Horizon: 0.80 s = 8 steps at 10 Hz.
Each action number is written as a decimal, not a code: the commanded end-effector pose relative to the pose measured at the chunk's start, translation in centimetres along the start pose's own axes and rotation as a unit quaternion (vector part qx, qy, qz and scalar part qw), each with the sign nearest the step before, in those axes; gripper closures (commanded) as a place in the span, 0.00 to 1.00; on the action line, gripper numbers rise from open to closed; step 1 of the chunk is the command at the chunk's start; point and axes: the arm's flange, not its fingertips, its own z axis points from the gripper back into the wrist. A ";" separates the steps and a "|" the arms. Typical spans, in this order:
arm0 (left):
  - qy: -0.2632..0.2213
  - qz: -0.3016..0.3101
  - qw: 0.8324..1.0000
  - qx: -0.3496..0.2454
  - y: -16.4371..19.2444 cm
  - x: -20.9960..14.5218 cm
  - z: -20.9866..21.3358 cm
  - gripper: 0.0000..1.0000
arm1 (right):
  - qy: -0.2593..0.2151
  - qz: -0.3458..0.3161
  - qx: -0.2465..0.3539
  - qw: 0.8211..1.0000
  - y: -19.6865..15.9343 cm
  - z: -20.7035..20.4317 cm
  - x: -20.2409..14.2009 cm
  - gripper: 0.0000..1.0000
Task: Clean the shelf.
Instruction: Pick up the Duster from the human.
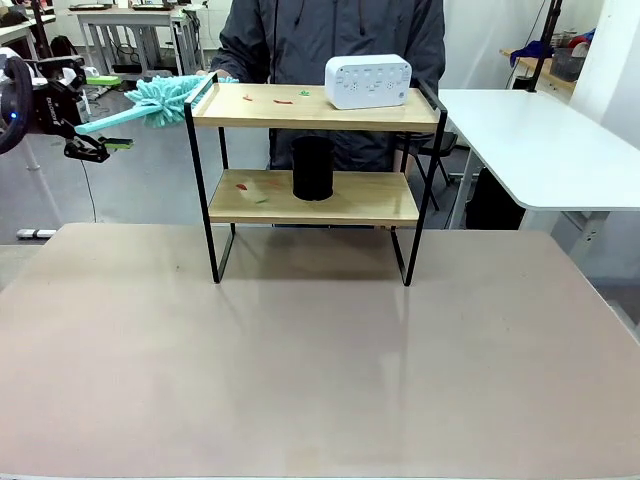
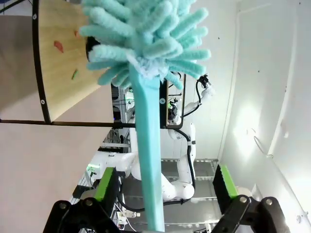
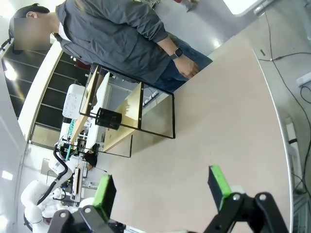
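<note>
Left gripper (image 2: 163, 175): jaws wide, teal duster handle (image 2: 148, 160) running up between the green pads, neither pad touching it
Right gripper (image 3: 163, 191): wide too, empty, over the table (image 1: 300, 370), shelf well off at 11 o'clock in its own view
Duster head (image 1: 165, 99): right at the left end rail of the top board
Shelf (image 1: 260, 112): far-middle of the table, roughly 3 o'clock from the left gripper, front view
Long axis: handle points between 2 and 3 o'clock, nearly in line with the top board, so a sweep along it looks next; left arm is way closer
Scraps (image 1: 284, 101): red and green bits on both boards
In the way: black cup (image 1: 313, 168) on the lower board, white box (image 1: 368, 81) at the top board's 3 o'clock end
Person (image 1: 330, 40): just behind the shelf
</note>
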 end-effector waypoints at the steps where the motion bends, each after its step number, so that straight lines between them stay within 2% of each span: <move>1: -0.027 -0.006 1.000 0.008 -0.2 -0.5 0.0 0.00 | -0.008 0.013 0.009 1.000 0.1 -0.1 0.3 0.00; 2: -0.023 -0.009 1.000 0.004 -0.3 -0.7 -0.1 0.59 | -0.008 0.013 0.009 1.000 0.1 -0.1 0.3 0.00; 3: -0.030 -0.013 0.999 0.004 -0.4 -0.7 -0.2 0.59 | -0.008 0.013 0.009 1.000 0.1 -0.1 0.3 0.00; 4: -0.032 -0.015 0.999 0.006 -0.3 -0.7 -0.2 1.00 | -0.008 0.013 0.009 1.000 0.1 -0.1 0.3 0.00; 5: -0.035 -0.018 0.999 0.008 -0.1 -0.7 -0.1 0.61 | -0.008 0.013 0.009 1.000 0.1 -0.1 0.3 0.00; 6: -0.035 -0.018 0.999 0.011 -0.1 -0.7 -0.1 1.00 | -0.008 0.013 0.009 1.000 0.1 -0.1 0.3 0.00; 8: -0.034 -0.024 0.999 0.015 -0.2 -0.8 -0.1 1.00 | -0.008 0.013 0.009 1.000 0.1 -0.1 0.3 0.00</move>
